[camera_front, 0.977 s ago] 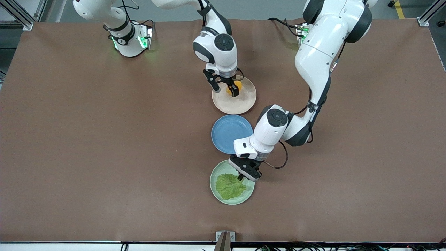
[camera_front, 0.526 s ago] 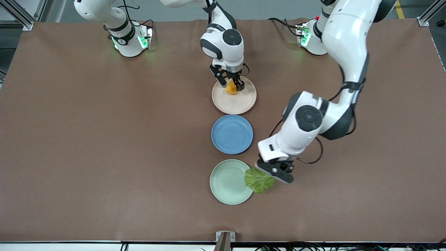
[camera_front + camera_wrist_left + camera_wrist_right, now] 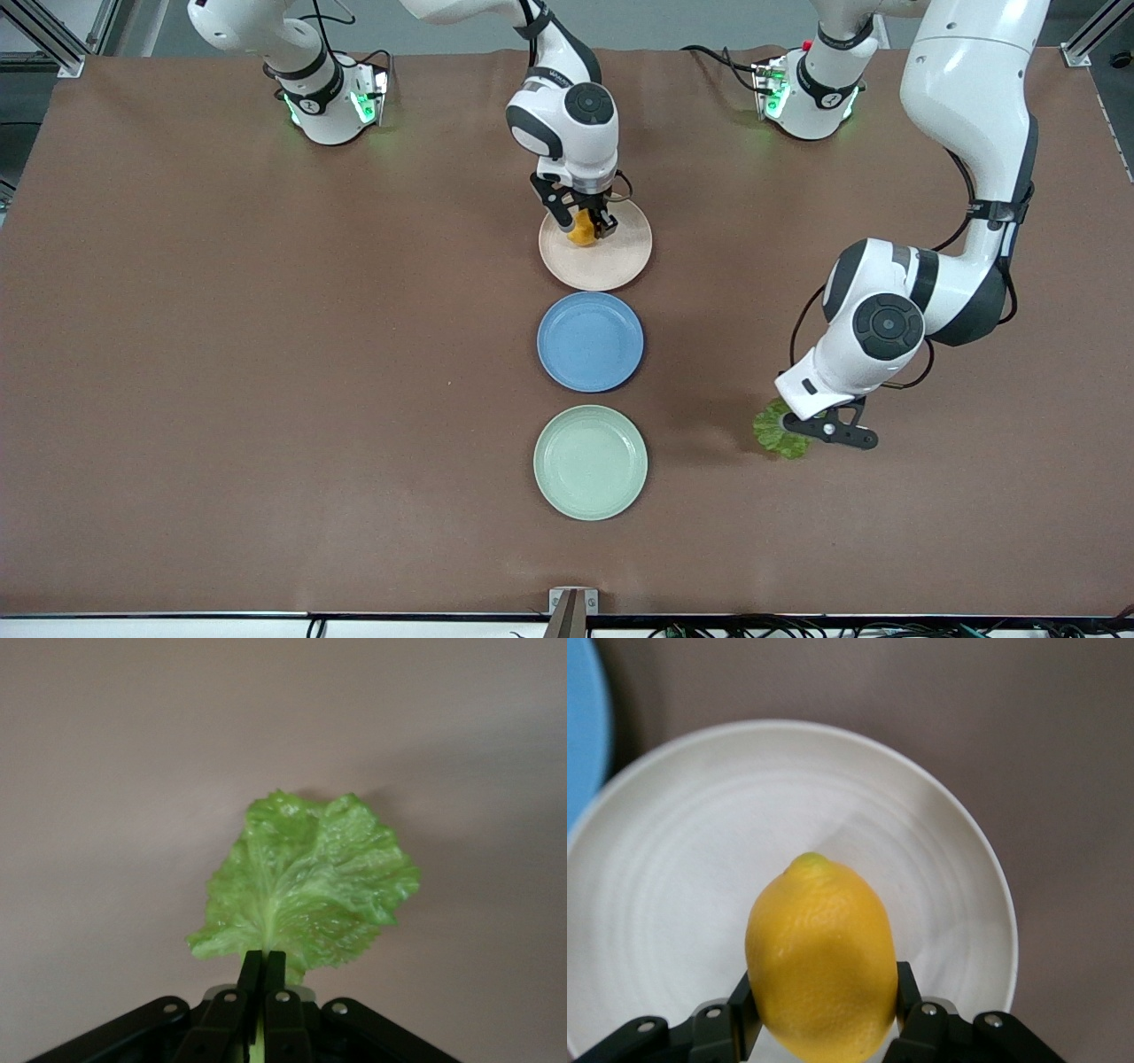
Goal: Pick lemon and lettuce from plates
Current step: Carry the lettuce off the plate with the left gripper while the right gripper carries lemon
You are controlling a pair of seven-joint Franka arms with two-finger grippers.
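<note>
- Right hand: closed on the lemon, a finger pressed to each flank. It holds the fruit over the beige plate, toward the table's robot edge. The right wrist view shows the lemon seated between the fingers, pointed tip outward, with the plate beneath; whether it has lifted clear of the plate cannot be confirmed.
- Lemon, handling: judged firm, rounded and fairly smooth, light for its size. An across-the-middle grip, as seen, suits it best; a hold near either pointed end could let it squirt out.
- Blue plate: bare, mid-table, not part of the task.
- Green plate: bare, toward the camera edge of the table.
- Left hand: closed on the lettuce, over bare table toward the left arm's end, well apart from the green plate.
- Left wrist view: the fingers pinch the pale stem rib, and the leaf fans out beyond them.
- Lettuce, handling: judged very light, soft and floppy, prone to tearing. The stem rib is the stiffest part and the right place to hold; a pinch on the crinkled blade would likely slip or rip.
</note>
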